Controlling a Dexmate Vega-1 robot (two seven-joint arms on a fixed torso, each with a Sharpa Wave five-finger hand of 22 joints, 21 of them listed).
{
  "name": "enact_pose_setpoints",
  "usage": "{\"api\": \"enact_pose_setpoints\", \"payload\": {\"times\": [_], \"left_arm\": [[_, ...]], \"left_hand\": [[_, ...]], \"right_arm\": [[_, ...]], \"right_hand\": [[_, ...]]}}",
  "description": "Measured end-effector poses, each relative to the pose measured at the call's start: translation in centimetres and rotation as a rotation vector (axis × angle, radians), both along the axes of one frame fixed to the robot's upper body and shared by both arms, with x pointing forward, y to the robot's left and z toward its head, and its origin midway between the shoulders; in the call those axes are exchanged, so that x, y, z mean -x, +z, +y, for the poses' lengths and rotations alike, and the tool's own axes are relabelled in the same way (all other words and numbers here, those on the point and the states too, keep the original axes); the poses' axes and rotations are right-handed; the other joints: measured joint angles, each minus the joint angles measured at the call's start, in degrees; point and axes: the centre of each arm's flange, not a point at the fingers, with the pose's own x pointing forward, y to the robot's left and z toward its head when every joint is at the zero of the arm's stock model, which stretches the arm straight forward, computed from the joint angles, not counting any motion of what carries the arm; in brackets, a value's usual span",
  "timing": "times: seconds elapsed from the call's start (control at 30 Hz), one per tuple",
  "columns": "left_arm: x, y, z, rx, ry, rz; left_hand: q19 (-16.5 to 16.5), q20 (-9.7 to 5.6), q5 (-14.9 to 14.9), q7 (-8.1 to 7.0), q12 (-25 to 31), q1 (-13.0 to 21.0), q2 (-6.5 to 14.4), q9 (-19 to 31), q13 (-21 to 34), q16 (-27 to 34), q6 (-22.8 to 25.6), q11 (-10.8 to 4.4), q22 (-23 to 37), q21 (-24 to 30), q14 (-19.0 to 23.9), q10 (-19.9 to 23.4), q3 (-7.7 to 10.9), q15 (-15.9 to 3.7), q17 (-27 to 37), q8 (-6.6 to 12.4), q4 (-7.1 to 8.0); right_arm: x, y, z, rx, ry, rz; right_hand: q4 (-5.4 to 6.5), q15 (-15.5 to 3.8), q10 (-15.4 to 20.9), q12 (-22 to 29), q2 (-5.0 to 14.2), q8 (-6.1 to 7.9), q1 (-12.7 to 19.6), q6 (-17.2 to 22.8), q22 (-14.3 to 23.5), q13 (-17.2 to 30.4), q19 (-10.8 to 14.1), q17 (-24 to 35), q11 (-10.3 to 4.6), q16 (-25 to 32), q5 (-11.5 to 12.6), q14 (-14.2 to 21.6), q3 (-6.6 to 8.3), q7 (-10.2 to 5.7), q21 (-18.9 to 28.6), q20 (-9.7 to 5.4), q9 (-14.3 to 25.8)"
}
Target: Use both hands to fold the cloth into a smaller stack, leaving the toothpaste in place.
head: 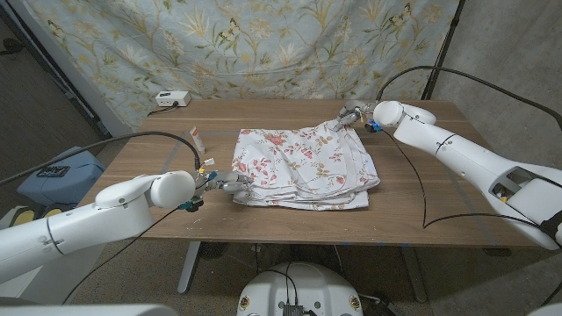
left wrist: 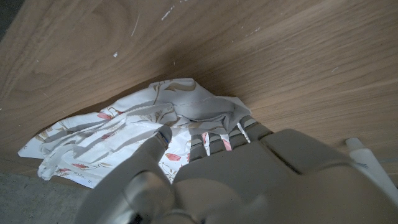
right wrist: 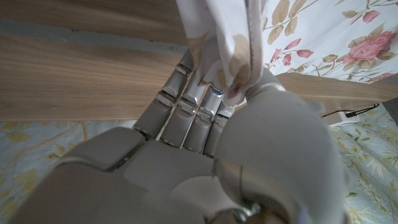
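Note:
A white cloth with red flowers lies crumpled on the wooden table. My left hand is at its near left corner and grips a bunch of fabric between thumb and fingers. My right hand is at the far right corner and pinches a fold of the cloth, lifted a little off the table. A white toothpaste tube with a red end lies left of the cloth, just beyond my left hand; its end shows in the left wrist view.
A white power strip sits at the table's far left edge. A floral curtain hangs behind the table. A blue box stands on the floor to the left. Black cables trail over the table's right side.

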Motion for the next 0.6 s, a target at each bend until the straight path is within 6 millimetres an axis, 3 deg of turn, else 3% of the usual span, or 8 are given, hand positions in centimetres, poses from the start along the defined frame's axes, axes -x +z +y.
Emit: {"api": "enact_pose_setpoints", "payload": {"times": [0.6], "left_arm": [[-0.4,0.2,0.0,-0.001,-0.011,-0.008]], "left_hand": [[0.53,-0.1,0.0,0.01,-0.11,0.13,-0.13,0.03,0.02,0.0,0.48,0.0,0.0,-0.01,0.0,0.0,-0.16,0.0,0.11,-0.01,-0.66]], "right_arm": [[1.7,1.2,2.5,0.024,-0.033,0.017]], "right_hand": [[0.16,-0.71,0.5,-0.4,-0.01,0.37,1.65,0.37,-0.01,-0.12,0.82,0.37,0.56,-0.89,0.06,1.33,-0.17,0.85,1.16,-0.41,-0.41]]}}
